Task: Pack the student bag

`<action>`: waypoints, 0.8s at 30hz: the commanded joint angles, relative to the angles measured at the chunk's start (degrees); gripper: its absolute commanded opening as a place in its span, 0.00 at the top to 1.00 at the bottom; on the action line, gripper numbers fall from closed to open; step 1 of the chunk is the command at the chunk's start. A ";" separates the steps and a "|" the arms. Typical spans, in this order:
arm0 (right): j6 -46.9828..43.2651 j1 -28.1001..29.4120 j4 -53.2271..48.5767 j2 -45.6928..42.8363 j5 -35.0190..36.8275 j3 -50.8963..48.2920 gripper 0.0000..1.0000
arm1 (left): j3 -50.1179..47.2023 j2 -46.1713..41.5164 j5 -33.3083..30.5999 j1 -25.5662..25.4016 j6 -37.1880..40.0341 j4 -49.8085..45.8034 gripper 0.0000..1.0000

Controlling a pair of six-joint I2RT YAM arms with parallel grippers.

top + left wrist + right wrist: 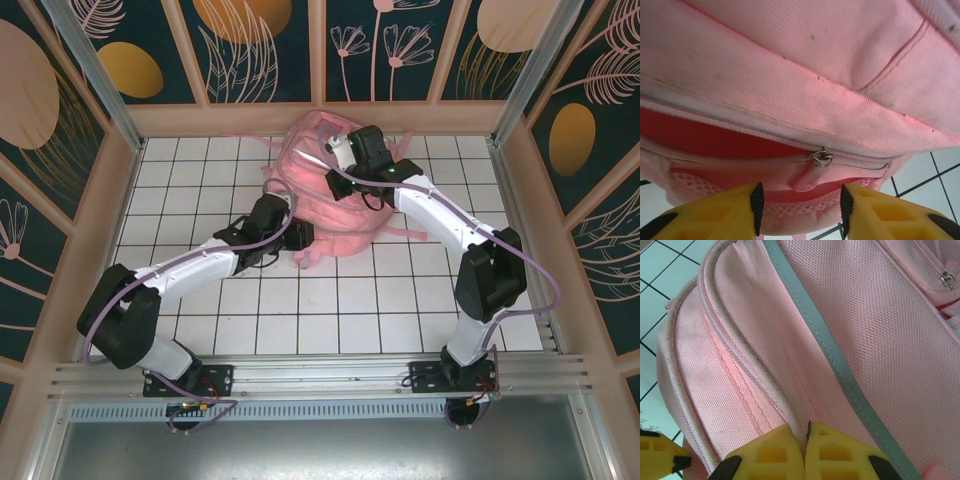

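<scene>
1. The tabletop, white tiles with dark grid lines, takes up the middle of the overhead view inside the patterned walls.
2. The student bag lies at the upper centre of that view, against the far wall. It is a large pink bag with loose pink straps trailing out to the right of it. Both arms reach in to it.
3. In the left wrist view the student bag is woven pink fabric with small dark specks. Its zip opening gapes across the left and centre of the frame and a darker red lining shows in the gap. I cannot tell what lies inside.
4. In the right wrist view a silvery strip runs diagonally from top centre to lower right over fine pink mesh cloth, beside piped seams.
5. The left gripper sits at the bottom edge with its yellow fingers apart, just below the zip.
6. The right gripper has its fingers pressed together against the bag. I cannot tell whether any cloth is pinched between them.
7. The metal zip slider sits right of centre, and its pink pull tab hangs between the left gripper's fingers, touching neither.
</scene>
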 commanded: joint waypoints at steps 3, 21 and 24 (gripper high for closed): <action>3.41 -0.33 3.37 -4.19 -2.65 3.01 1.00 | 2.58 2.73 -2.30 -1.18 0.99 -1.01 0.51; 5.44 -0.29 5.20 -5.48 -2.92 1.96 1.00 | 8.35 11.20 -13.79 -6.84 2.63 -8.27 0.58; 5.44 -0.32 5.63 -6.26 -3.42 0.88 1.00 | 7.94 11.18 -16.23 -6.85 2.94 -8.33 0.71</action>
